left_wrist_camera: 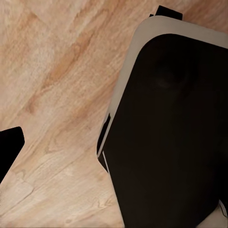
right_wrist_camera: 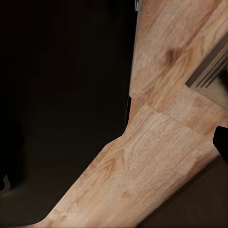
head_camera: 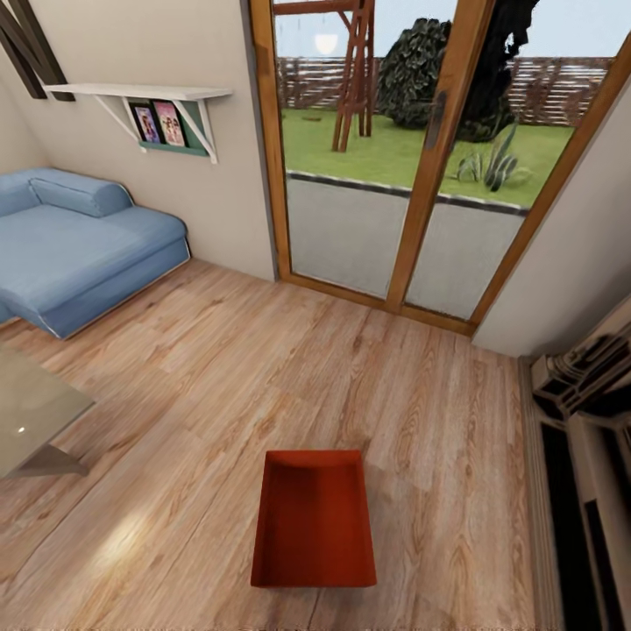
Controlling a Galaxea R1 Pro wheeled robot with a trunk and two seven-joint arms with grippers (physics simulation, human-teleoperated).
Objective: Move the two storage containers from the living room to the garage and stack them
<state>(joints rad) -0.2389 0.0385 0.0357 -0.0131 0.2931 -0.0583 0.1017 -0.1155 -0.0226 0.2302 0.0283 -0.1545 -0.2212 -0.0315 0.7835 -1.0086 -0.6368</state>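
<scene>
One orange-red storage container (head_camera: 313, 519) lies on the living room's light wood plank floor (head_camera: 219, 368), close in front of me in the head view, its open top up and nothing inside. The second container is out of view. In the left wrist view one dark fingertip (left_wrist_camera: 9, 153) shows at the picture's edge over the planks, with nothing near it. In the right wrist view one dark fingertip (right_wrist_camera: 222, 143) likewise sits at the edge above bare floor. Both grippers hang beside my black base and hold nothing.
A blue sofa (head_camera: 79, 245) stands at the left under a wall shelf (head_camera: 140, 92). A glass table (head_camera: 35, 412) juts in at the near left. Wood-framed glass doors (head_camera: 394, 175) face a garden. An ornate fireplace surround (head_camera: 583, 412) lines the right. My base (left_wrist_camera: 175, 133) is below the wrists.
</scene>
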